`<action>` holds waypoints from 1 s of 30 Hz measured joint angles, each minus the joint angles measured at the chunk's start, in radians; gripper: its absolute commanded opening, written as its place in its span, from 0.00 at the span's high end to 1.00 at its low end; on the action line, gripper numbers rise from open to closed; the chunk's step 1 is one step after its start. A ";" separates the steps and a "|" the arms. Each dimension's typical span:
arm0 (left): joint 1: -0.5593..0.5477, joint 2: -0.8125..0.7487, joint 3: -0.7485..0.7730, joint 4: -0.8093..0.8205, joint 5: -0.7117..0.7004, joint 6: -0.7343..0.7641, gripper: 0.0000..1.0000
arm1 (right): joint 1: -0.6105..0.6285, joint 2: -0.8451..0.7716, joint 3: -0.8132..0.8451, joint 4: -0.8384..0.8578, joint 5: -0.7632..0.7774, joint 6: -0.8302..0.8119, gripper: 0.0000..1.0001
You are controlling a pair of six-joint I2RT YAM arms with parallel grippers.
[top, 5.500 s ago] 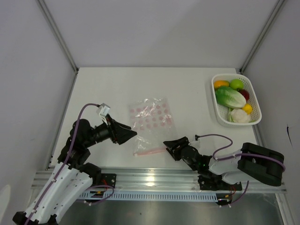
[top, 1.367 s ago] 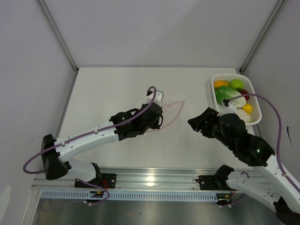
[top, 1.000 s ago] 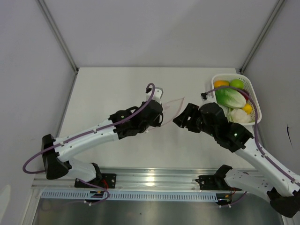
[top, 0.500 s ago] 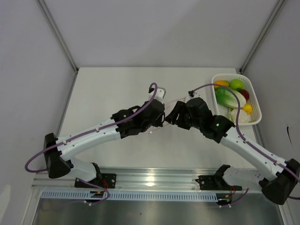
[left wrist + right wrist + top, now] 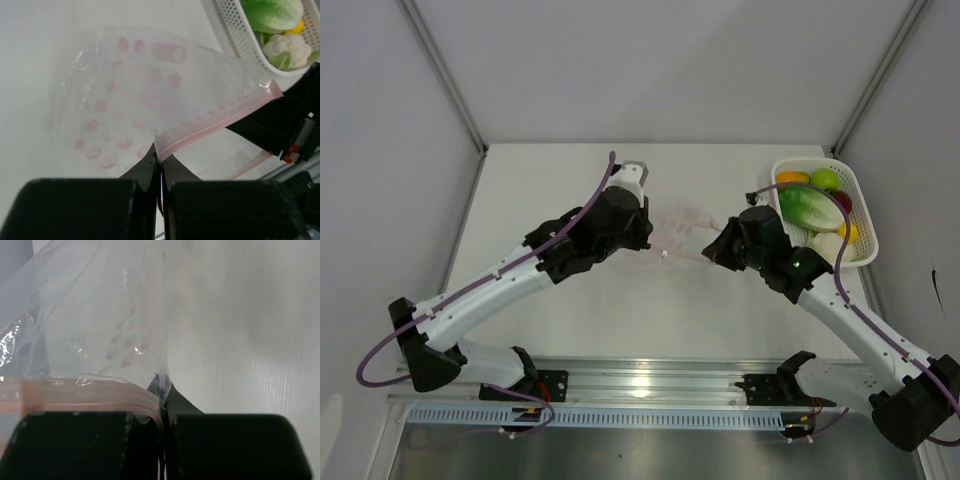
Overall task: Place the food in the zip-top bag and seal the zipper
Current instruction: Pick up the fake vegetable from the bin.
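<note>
Spanning the white table (image 5: 550, 190), the left arm (image 5: 510, 285) and right arm (image 5: 840, 310) reach inward and meet over its middle. The white mesh basket (image 5: 867, 222) sits at the table's right edge, beside the right arm. The zip-top bag (image 5: 150, 80) hangs between the two wrists, lifted at its mouth, with its dotted body drooping toward the table. The food (image 5: 807, 205) all lies in the basket; none is in the bag.

The zipper (image 5: 225, 115) runs taut from one grip to the other. The left gripper (image 5: 159, 162) is clenched on the pink strip at one end. The right gripper (image 5: 164, 390) is pinched closed on the bag's mouth edge at the other.

Assessment: the step in hand is opening the mouth. To do this well, each grip should hold one lip only, then part gently. If either pinch traps both lips, the mouth will likely not open. Excess pull risks slipping the thin film.
</note>
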 measured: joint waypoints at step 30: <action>0.019 0.044 -0.043 0.019 0.128 -0.035 1.00 | -0.061 0.185 0.247 -0.118 -0.280 -0.303 0.01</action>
